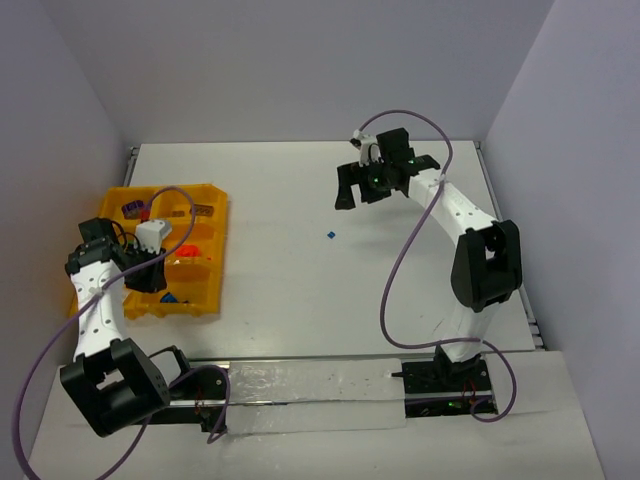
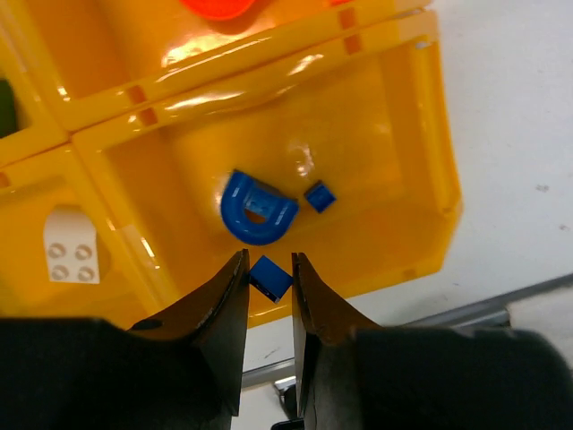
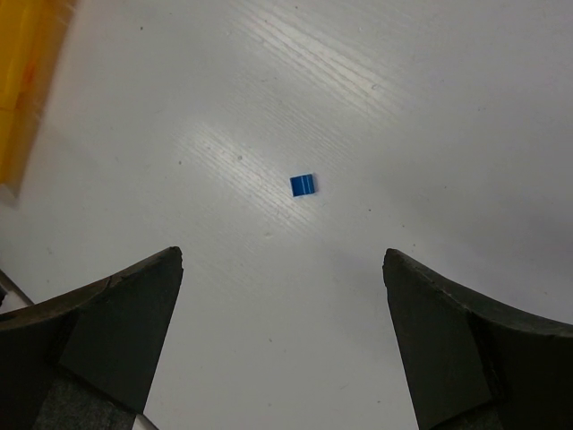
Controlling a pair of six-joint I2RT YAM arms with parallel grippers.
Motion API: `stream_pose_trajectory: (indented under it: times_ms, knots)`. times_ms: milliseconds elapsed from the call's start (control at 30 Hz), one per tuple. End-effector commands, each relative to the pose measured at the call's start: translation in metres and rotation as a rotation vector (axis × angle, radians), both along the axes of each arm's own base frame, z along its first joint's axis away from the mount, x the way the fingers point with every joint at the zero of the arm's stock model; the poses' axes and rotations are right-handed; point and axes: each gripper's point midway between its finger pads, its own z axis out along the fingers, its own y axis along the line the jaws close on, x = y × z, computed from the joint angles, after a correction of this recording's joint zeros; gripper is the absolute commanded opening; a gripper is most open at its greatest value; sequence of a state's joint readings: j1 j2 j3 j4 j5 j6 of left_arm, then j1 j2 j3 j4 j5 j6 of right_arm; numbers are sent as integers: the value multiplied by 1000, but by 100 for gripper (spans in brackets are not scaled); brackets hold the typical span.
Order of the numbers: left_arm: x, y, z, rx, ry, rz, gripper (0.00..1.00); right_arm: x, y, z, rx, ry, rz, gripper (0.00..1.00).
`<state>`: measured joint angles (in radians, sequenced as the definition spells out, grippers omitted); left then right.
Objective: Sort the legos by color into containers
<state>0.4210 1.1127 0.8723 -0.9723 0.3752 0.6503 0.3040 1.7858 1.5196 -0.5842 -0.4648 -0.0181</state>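
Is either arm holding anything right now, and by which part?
Left gripper pinches a small blue lego by its opposite sides, at the very tips of its fingers. Right gripper is open and empty.

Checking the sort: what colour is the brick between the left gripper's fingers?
Blue brick, clearest in the left wrist view.

A robotics lab test cell: a flat white desk [image 1: 300, 200] boxed in by plain pale grey walls [image 1: 300, 60] left, far and right. Two white-and-black jointed robot arms, the left arm [image 1: 95, 310] and the right arm [image 1: 455, 212], are bolted to a metal rail [image 1: 310, 385] at its near edge, trailing purple cables [image 1: 385, 300].
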Motion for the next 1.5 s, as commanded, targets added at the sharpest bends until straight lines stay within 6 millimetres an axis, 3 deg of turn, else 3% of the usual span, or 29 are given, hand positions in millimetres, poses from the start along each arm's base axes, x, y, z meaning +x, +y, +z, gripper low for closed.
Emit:
stream_pose_trajectory:
  times_ms: [0,133,233,433,500,567,667,733,767,833,933,1000,1200,1467]
  knots:
    - [20,21,7,76,-65,75,23,8,4,-17,-65,-19,11,100]
    - [21,22,4,63,-43,86,44,10,5,-30,-130,-31,9,99]
    - [20,20,7,56,-38,73,53,9,7,-37,-153,-24,15,99]
    - [24,5,23,-3,-72,-8,58,11,4,-41,-157,-12,-7,100]
    - [40,-23,50,-94,-157,-69,58,16,-6,-38,-119,6,-41,100]
    - [72,-38,75,-94,-262,-86,58,22,-17,-37,-91,26,-88,100]
    - [102,-114,82,-173,-264,-209,57,30,-45,-39,-75,45,-151,100]
    - [141,-171,96,-232,-348,-279,57,33,-67,-37,-60,54,-191,100]
    - [148,-190,95,-255,-344,-307,57,34,-74,-38,-59,60,-202,100]
    - [164,-247,83,-306,-299,-381,56,39,-96,-37,-49,74,-244,100]
    - [177,-302,70,-335,-243,-442,55,39,-116,-36,-48,88,-285,100]
    - [193,-351,54,-335,-200,-479,53,38,-130,-33,-68,74,-306,100]
    - [227,-394,13,-251,-163,-426,46,29,-146,-28,-118,41,-336,100]
    - [211,-418,-29,-218,-90,-407,47,22,-151,-33,-146,51,-345,100]
